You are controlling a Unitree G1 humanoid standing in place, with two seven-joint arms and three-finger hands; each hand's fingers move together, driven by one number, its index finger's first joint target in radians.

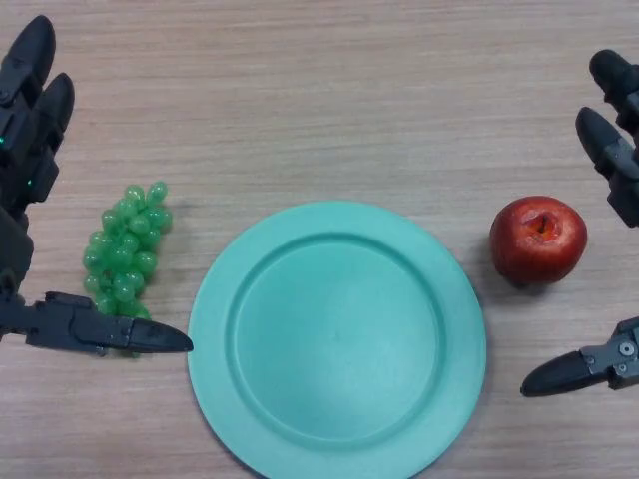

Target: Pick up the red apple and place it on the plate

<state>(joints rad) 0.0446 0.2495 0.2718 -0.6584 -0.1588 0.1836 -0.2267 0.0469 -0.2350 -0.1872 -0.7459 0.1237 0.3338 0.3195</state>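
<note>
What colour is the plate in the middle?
The plate is plain teal green with no pattern, seen in the head view.

No text, label, brand, number or sign can be read on anything here.

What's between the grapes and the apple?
In the head view, the plate lies between the grapes and the apple, with bare table on either side of it. The plate holds nothing.
</note>
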